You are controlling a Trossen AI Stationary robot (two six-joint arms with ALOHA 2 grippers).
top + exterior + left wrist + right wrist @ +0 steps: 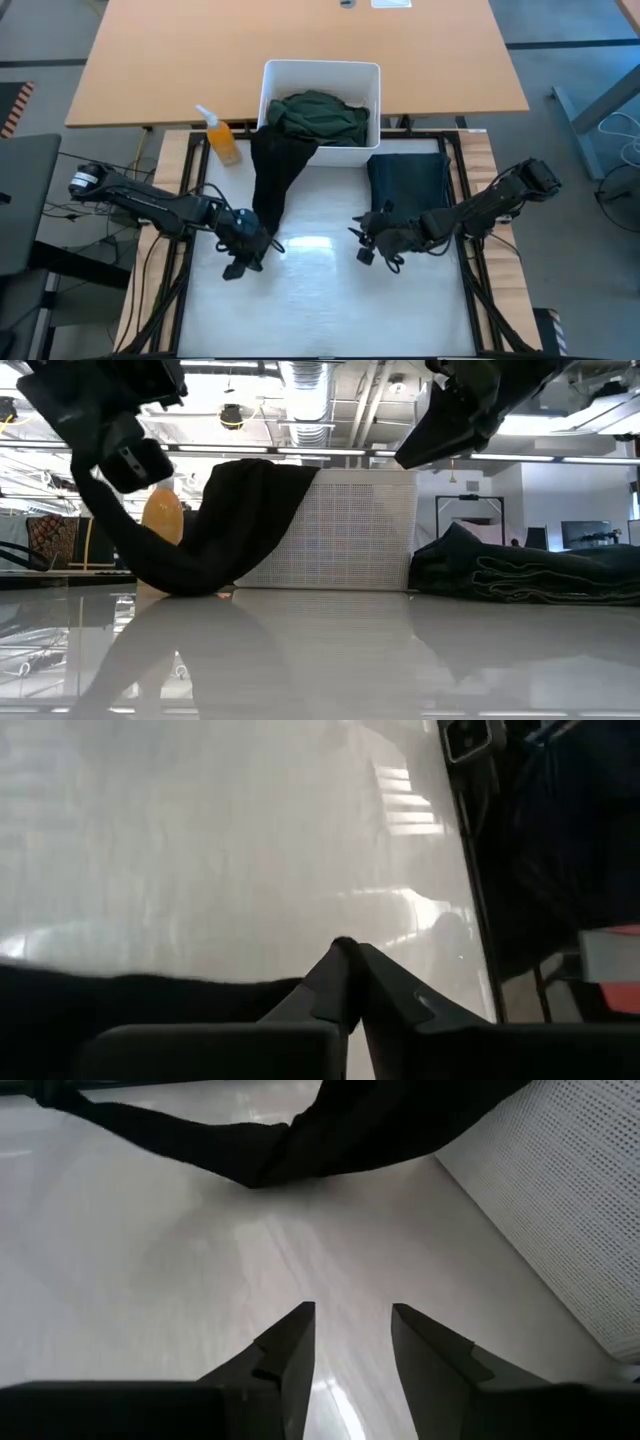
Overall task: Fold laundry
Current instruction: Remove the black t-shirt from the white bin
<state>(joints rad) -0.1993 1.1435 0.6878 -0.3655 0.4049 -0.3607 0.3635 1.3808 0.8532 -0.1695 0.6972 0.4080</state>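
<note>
The laundry is in three spots. A long black garment hangs out of the white bin and runs down across the shiny white table. A dark green garment is bunched up inside the bin and fills only part of it. A folded dark pile lies flat on the table just beside the bin, on the right arm's side.

The high view is the only one that looks into the bin. The low view shows only the bin's dotted side wall, with the black garment draped over its edge, dipping to the table and rising again toward the left gripper. The low view also shows the stacked edges of the folded pile. An orange bottle stands beside the bin on the left arm's side.

In the left wrist view, the left gripper's fingers are pressed together and black cloth lies right at them, so it is pinching the end of the black garment. In the right wrist view, the right gripper has a gap between its fingers with nothing in it. It is above bare table, near the folded pile.
</note>
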